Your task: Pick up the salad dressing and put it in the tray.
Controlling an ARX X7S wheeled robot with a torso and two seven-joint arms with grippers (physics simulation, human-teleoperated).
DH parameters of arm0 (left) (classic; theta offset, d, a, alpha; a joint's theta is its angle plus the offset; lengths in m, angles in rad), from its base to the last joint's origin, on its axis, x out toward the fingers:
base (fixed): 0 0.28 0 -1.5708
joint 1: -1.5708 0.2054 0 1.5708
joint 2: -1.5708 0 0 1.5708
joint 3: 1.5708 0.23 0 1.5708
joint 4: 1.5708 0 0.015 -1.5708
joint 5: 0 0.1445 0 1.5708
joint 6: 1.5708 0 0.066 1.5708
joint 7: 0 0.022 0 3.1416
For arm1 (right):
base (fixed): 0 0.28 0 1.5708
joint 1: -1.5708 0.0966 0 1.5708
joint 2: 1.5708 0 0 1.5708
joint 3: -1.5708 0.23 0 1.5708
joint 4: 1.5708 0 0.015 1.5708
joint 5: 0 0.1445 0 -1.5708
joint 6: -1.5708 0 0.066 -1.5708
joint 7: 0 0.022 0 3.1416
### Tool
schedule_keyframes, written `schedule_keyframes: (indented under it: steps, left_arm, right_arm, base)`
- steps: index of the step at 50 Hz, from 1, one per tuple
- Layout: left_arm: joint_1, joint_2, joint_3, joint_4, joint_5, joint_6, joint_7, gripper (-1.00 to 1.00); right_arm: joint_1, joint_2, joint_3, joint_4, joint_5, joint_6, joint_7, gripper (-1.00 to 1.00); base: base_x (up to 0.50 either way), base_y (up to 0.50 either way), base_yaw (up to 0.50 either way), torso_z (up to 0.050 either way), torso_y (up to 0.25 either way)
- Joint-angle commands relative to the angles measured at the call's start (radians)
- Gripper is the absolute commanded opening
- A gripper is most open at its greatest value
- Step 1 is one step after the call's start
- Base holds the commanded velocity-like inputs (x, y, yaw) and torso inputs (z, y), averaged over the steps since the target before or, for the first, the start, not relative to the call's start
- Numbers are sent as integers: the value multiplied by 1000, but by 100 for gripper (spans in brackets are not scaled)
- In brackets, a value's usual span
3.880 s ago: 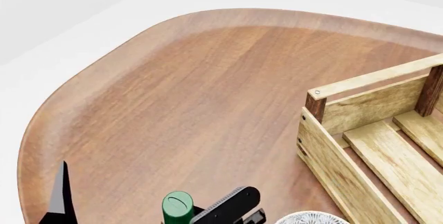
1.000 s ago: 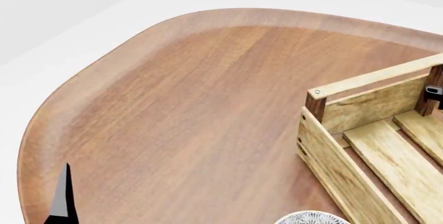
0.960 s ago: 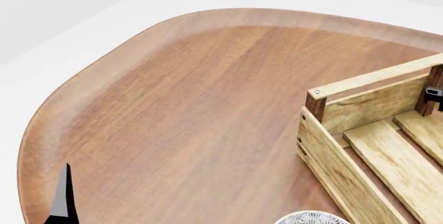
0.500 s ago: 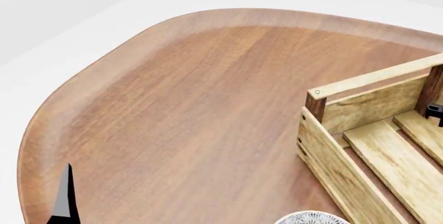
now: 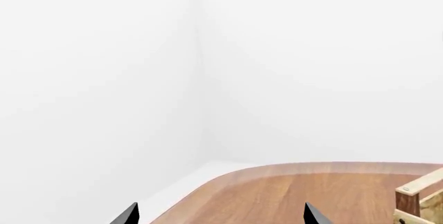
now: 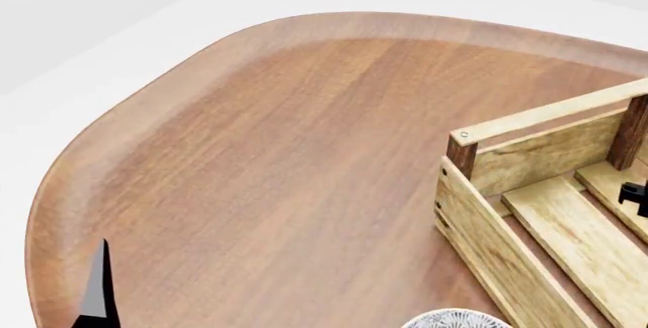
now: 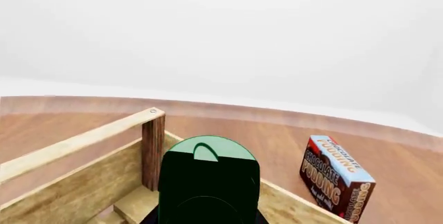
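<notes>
The salad dressing (image 7: 207,180), a dark bottle with a round green cap, fills the near middle of the right wrist view, held over the inside of the tray. The tray (image 6: 526,157) is a light wood crate with dark corner posts (image 7: 153,149) at the table's right. Only a black bit of my right gripper (image 6: 636,195) shows in the head view, at the right edge, above the tray's slats. My left gripper (image 5: 221,219) is open and empty over the table's near left; one finger (image 6: 99,286) shows in the head view.
A blue-and-brown chocolate pudding box (image 7: 337,177) stands on the table beyond the tray. A white-grey patterned bowl (image 6: 453,319) sits at the near edge, just left of the tray. The round-cornered wooden table (image 6: 263,153) spreads left of the tray.
The black part of my right gripper has moved down along the head view's right edge, lower over the tray's slats. The left finger has shifted slightly.
</notes>
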Motion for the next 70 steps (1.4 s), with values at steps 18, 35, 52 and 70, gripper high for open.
schedule_keyframes:
  steps: [18, 35, 52, 70]
  left_arm:
    - [-5, 16, -14, -12, 28, -4, 15, 100]
    - [-8, 13, -5, -12, 35, -9, 7, 100]
    - [-10, 9, 0, -16, 36, -7, 3, 100]
    - [-10, 5, 5, -15, 35, -6, -1, 100]
  right_arm:
    - [-15, -52, 121, 108, -134, -112, -44, -100]
    - [-53, -62, 211, 108, -196, -117, -48, -100]
    - [-91, -72, 263, 109, -237, -124, -43, -100]
    - [-105, -77, 287, 109, -254, -134, -49, -100]
  base:
    - [0, 0, 0, 0, 1]
    - [0, 0, 0, 0, 1]
    - [0, 0, 0, 1, 0]
    - [0, 0, 0, 0, 1]
